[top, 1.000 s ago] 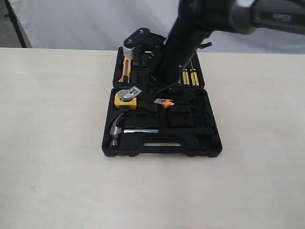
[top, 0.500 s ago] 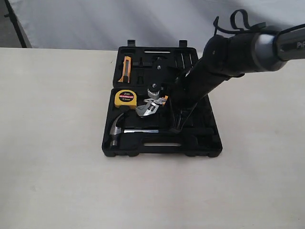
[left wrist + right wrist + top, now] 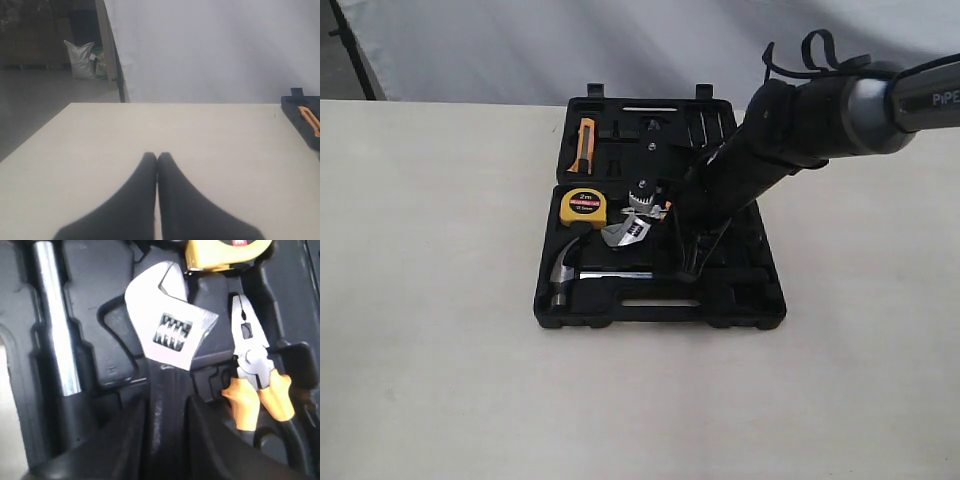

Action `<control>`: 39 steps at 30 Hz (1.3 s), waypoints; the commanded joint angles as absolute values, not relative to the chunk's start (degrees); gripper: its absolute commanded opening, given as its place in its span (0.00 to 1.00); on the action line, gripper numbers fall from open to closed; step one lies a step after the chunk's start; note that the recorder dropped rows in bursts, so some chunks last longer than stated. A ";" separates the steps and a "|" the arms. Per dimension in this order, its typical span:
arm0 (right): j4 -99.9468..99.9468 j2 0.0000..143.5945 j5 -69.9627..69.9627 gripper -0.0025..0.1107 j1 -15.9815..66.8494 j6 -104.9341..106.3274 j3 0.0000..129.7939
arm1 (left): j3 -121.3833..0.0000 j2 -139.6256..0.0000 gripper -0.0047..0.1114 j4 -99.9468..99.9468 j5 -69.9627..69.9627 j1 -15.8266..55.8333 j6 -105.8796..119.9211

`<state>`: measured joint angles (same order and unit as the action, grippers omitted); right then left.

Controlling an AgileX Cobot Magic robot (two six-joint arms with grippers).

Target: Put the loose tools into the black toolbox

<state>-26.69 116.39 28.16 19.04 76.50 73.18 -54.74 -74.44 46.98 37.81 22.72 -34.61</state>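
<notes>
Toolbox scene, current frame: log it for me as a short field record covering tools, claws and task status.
toolbox: open flat on the table
hammer: lying in the near half's recess
wrench: handle gripped by the right claw, head over the near half beside the pliers; cannot tell whether it is seated
tape measure: in the near half, by the wrench head
left claw: shut, empty, over bare table
status: wrench not yet released

my right gripper hides the wrench handle. the hammer head and most of the tape measure are cut off; my arm covers part of the toolbox.
</notes>
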 commanded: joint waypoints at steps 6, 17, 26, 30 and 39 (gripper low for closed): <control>-27.34 118.17 24.60 0.44 18.92 76.69 73.24 | -54.20 -73.98 0.05 46.20 36.83 22.53 -35.20; -27.34 108.84 24.41 0.62 18.39 66.67 73.51 | -54.20 -73.98 0.05 46.20 36.83 22.53 -35.20; -25.43 110.20 48.07 0.33 10.17 37.38 89.95 | -54.20 -73.98 0.05 46.20 36.83 22.53 -35.20; -25.35 113.15 50.82 0.24 9.64 43.89 91.09 | -54.20 -73.98 0.05 46.20 36.83 22.53 -35.20; -25.41 119.85 53.98 0.52 10.11 55.51 91.09 | -54.20 -73.98 0.05 46.20 36.83 22.53 -35.20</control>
